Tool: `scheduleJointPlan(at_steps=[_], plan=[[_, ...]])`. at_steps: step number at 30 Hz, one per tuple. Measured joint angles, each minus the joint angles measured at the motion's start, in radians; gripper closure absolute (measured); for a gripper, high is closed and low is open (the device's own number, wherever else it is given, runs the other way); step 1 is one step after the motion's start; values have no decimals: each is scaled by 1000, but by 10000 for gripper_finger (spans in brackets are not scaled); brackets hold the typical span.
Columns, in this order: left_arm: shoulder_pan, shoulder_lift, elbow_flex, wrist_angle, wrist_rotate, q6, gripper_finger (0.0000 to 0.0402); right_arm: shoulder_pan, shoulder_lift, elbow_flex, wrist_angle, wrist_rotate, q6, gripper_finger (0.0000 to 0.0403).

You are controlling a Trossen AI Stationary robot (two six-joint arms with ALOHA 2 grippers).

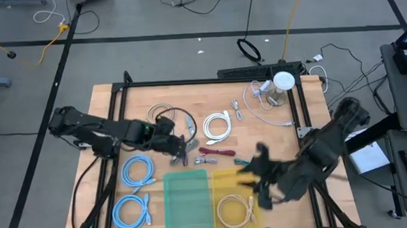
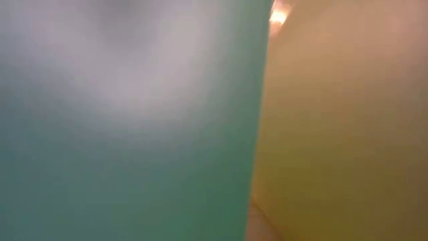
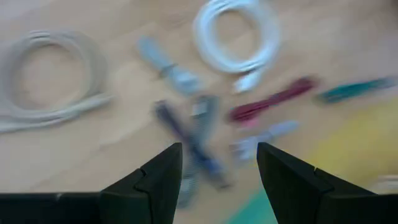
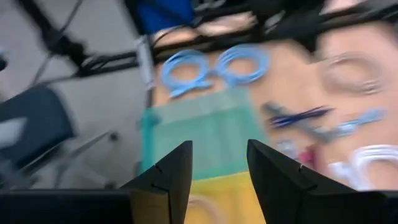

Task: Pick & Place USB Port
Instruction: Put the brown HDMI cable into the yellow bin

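Several small USB connectors and short cables lie on the wooden table's middle: a dark blue one (image 1: pixel 181 157), a red one (image 1: pixel 216 152), a teal one (image 1: pixel 242 161). In the left wrist view the dark blue one (image 3: pixel 186 134) lies just ahead of the fingers. My left gripper (image 1: pixel 184 148) hovers over this group, open and empty; it also shows in its wrist view (image 3: pixel 219 155). My right gripper (image 1: pixel 248 173) is open and empty above the yellow tray (image 1: pixel 221 179); its wrist view (image 4: pixel 219 152) looks over the green tray (image 4: pixel 205 134).
The green tray (image 1: pixel 187 195) and the yellow tray stand side by side at the near edge; a beige coil (image 1: pixel 235 210) lies in the yellow one. Two blue coils (image 1: pixel 137 171), a white coil (image 1: pixel 217 125) and a beige coil (image 1: pixel 163 112) lie around. The trays' walls (image 2: pixel 134 120) fill the low view.
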Motion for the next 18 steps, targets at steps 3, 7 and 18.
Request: scheduleJointPlan(at_steps=[3, 7, 18], plan=[[70, 2, -2, -113, 7, 60, 190, -21, -47, 0, -95, 79, 27, 255], [166, 9, -1, -197, 10, 162, 190, -83, -68, 0, -266, 104, 128, 254], [518, 7, -26, -248, 0, 337, 190, -287, -67, -155, -323, 1, 261, 254]])
